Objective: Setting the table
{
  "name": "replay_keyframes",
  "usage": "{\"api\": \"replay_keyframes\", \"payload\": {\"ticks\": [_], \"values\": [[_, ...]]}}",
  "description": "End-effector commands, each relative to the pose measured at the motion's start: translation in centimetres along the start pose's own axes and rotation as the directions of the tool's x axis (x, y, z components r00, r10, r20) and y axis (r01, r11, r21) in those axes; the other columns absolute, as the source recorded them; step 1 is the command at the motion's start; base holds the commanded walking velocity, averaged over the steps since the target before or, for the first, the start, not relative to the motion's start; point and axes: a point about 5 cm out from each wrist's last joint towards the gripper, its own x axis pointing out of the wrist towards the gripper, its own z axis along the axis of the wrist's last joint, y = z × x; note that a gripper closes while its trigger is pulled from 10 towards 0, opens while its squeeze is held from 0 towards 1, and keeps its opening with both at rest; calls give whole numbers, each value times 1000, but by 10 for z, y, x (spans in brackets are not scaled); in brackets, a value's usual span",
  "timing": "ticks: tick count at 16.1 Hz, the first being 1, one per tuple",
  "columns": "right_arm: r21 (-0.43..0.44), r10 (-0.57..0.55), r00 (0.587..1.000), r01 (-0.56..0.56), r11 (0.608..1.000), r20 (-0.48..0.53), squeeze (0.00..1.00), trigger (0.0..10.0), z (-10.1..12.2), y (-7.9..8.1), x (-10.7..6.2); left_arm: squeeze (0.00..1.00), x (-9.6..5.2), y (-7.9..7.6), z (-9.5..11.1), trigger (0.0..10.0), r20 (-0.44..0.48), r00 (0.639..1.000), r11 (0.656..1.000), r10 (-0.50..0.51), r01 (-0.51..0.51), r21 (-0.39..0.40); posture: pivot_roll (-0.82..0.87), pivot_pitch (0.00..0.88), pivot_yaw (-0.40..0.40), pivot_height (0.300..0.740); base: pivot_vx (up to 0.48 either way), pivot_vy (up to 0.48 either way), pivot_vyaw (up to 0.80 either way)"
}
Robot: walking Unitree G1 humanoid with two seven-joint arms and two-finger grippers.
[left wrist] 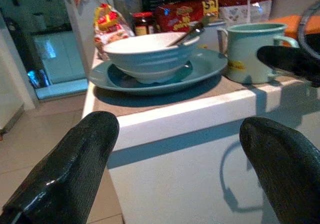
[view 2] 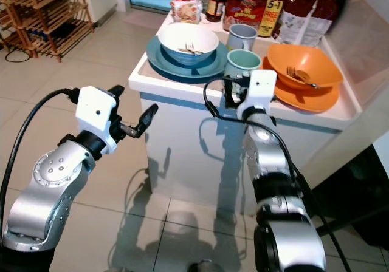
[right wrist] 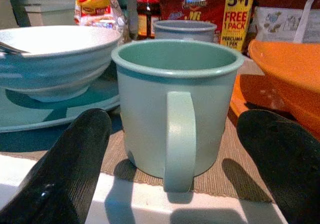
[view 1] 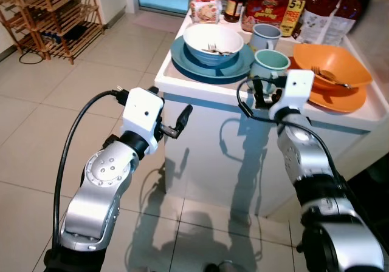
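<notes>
Right gripper [right wrist: 170, 159] reaches to the counter's [view 1: 200, 87] front edge, fingers spread wide either side of the green mug [right wrist: 176, 106], handle facing it. Left gripper [left wrist: 175, 159] hovers off the counter's front, fingers wide apart. Right wrist view reveals a woven mat [right wrist: 235, 176] under the mug.

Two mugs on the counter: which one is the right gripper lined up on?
The green mug, at the counter's front edge, between the right gripper's open fingers; the grey-blue mug stands behind it.

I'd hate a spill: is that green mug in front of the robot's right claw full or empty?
Empty, as far as shows: the green mug stands upright, its bare inside visible; the very bottom is hidden.
</notes>
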Motion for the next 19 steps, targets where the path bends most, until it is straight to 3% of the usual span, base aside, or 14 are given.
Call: {"api": "replay_keyframes", "payload": {"ticks": [1, 2, 3, 4, 5, 12, 19], "values": [[8, -14, 1000, 14, 1000, 8, 576, 10000, 1, -5, 1, 0, 0, -4, 2, 10000, 5, 1000, 1000, -26, 26, 1, 42, 88, -83, 740, 0, 0, 0], [29, -1, 1000, 1, 1000, -10, 545, 10000, -2, -3, 5, 0, 0, -5, 2, 10000, 3, 999, 999, -35, 35, 1, 42, 88, -83, 740, 0, 0, 0], [80, -4, 1000, 6, 997, -19, 427, 0, -3, -1, 7, 0, 1, -8, 4, 10000, 7, 998, 998, -60, 60, -10, 48, 88, -89, 740, 0, 0, 0], [86, 4, 1000, -4, 996, -8, 153, 0, -2, 0, 9, 0, 0, -10, 6, 10000, 20, 997, 996, -80, 81, -31, 47, 90, -90, 740, 0, 0, 0], [91, 20, 1000, -20, 996, 2, 0, 0, -1, 3, 9, 0, -1, -13, 8, 10000, 32, 994, 994, -101, 102, -49, 47, 90, -90, 740, 0, 0, 0], [73, 48, 998, -51, 996, 48, 0, 0, 2, 4, 11, 0, -2, -29, 17, 10000, 91, 972, 971, -216, 224, -89, 40, 84, -87, 740, 0, 0, 0], [74, 35, 998, -40, 996, 60, 0, 0, -1, 2, 9, 0, -3, -29, 16, 10000, 83, 972, 969, -222, 229, -88, 43, 84, -86, 740, 0, 0, 0]]}}
